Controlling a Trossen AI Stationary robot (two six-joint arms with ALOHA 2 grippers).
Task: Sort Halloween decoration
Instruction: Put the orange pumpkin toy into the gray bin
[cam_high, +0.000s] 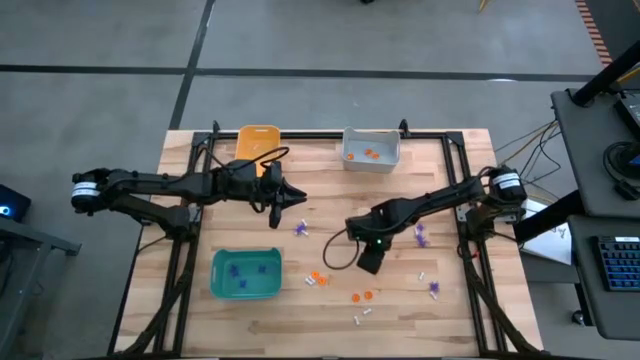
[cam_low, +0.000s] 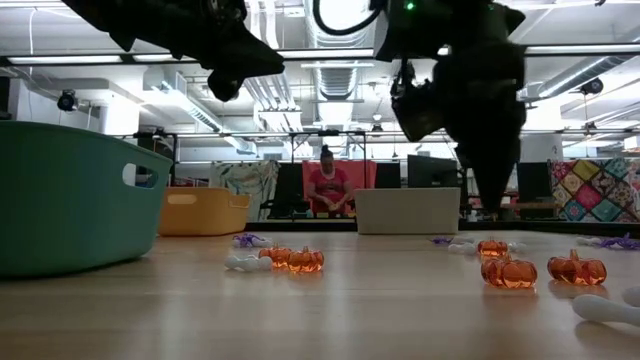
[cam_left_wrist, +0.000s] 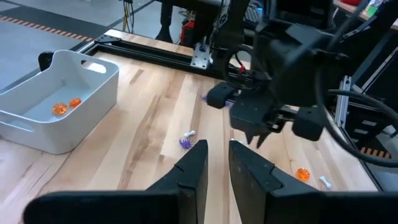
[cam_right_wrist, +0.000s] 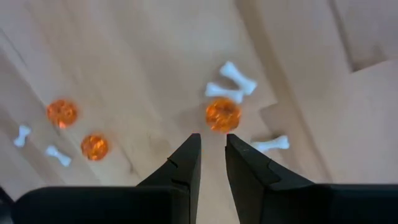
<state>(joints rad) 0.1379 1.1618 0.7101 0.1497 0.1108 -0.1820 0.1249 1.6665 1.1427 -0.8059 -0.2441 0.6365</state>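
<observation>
Tiny Halloween decorations lie scattered on the wooden table: orange pumpkins (cam_high: 361, 296), white bones (cam_high: 362, 316) and purple spiky ones (cam_high: 300, 229). My right gripper (cam_right_wrist: 212, 138) hangs over the middle of the table and points steeply down. It is open by a narrow gap with nothing between the fingers. Just ahead of its tips lies one orange pumpkin (cam_right_wrist: 222, 115) beside two bones (cam_right_wrist: 231, 85). My left gripper (cam_left_wrist: 217, 148) hovers left of centre, near the orange-yellow bin (cam_high: 258, 141). It is also open by a narrow gap and holds nothing.
A teal bin (cam_high: 245, 275) with purple pieces stands near left. A pale grey bin (cam_high: 371, 150) with orange pumpkins stands far centre. More purple pieces (cam_high: 421, 236) lie on the right. The arms' black frame rails (cam_high: 455, 160) border the table. A person sits in the room beyond (cam_low: 327, 185).
</observation>
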